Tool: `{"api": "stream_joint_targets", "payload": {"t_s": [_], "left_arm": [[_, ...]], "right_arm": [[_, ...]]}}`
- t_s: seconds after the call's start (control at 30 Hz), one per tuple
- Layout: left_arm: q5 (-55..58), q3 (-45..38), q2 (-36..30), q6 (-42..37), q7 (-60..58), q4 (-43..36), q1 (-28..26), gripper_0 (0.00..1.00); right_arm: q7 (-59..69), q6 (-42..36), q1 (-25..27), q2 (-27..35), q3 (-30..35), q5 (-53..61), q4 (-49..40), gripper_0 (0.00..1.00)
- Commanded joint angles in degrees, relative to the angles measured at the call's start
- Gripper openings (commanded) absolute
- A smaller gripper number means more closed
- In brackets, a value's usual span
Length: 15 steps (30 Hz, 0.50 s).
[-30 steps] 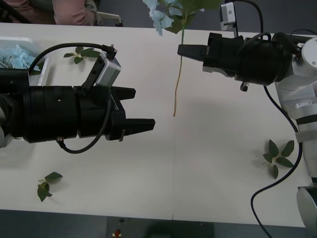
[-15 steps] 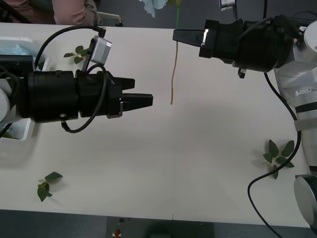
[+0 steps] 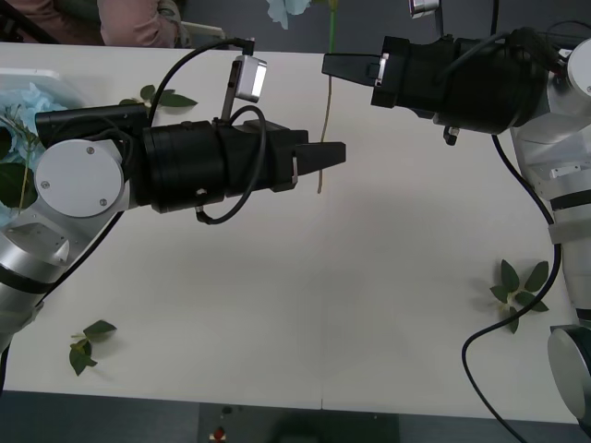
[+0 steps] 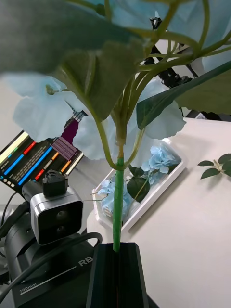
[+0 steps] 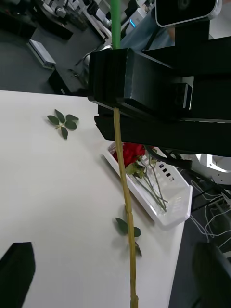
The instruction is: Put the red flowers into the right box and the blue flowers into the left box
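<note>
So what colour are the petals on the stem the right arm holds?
Pale blue: the blue flower clamped in the right gripper, clearest in the right wrist view.

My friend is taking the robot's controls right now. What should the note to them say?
Right gripper: shut on a blue flower's stem, held above the table's far side; the petals are above its fingers.
Left gripper: open, at mid-table, fingertips right by the hanging stem, not gripping.
Left box: has blue flowers inside.
Right box: has a red flower inside.
Loose leaf sprigs lie on the table.
Left to do: it looks like a handover to the left gripper, then the blue flower goes into the left box.
</note>
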State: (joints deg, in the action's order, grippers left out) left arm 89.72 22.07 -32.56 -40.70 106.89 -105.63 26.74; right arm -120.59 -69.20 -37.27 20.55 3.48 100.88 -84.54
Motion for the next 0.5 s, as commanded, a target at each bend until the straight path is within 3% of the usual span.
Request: {"api": "stream_joint_targets", "payload": {"t_s": [0.03,0.13,0.5], "left_arm": [[-0.4,-0.4,-0.7,0.5,-1.9,-1.0,1.6,0.13],[-0.5,0.7,-0.7,0.5,-2.1,-1.0,2.3,0.00],[-0.5,1.1,-0.7,1.0,-2.0,-0.6,2.8,0.00]], "right_arm": [[-0.6,0.5,-1.5,-1.2,-0.3,0.5,-2.1,0.00],[-0.6,0.5,-1.5,-1.2,-0.3,0.5,-2.1,0.00],[-0.6,0.5,-1.5,-1.2,-0.3,0.5,-2.1,0.00]]}}
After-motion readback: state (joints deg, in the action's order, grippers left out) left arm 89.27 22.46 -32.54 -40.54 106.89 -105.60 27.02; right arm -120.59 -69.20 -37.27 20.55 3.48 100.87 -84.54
